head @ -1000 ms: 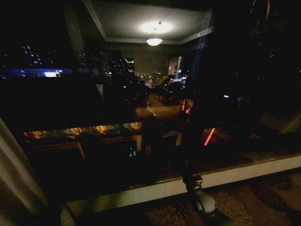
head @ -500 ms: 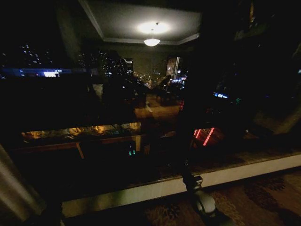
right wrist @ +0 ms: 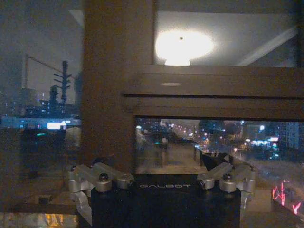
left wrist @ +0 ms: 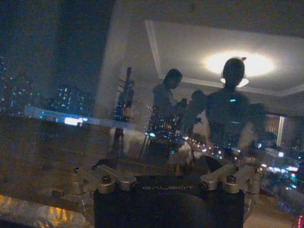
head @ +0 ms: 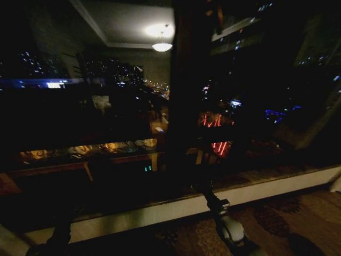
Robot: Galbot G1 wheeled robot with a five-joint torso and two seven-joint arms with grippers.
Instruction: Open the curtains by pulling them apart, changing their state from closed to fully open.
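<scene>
Dark window glass [head: 106, 122] fills the head view, with night city lights and the reflected ceiling lamp [head: 162, 46] showing through it. No sheer fabric hangs across the panes. A vertical window frame post [head: 184, 96] stands mid-view, with the pale sill [head: 160, 213] below and patterned carpet [head: 287, 218] at the bottom.

Curtains: a pale sliver at the far right edge [head: 335, 184] may be one panel bunched aside (too small to be sure). The other panel can't be placed.

Left gripper [left wrist: 166, 183] points at the glass, its finger linkages folded out to the sides, so wide and holding nothing. Right gripper [right wrist: 164, 183] faces the frame post, also spread wide and empty. In the head view the right arm [head: 224, 224] is low, near the sill.

Judgement: glass is uncovered across everything visible, so the pull-apart looks essentially done. What's left, at most, is confirming both panels are fully at the edges.
</scene>
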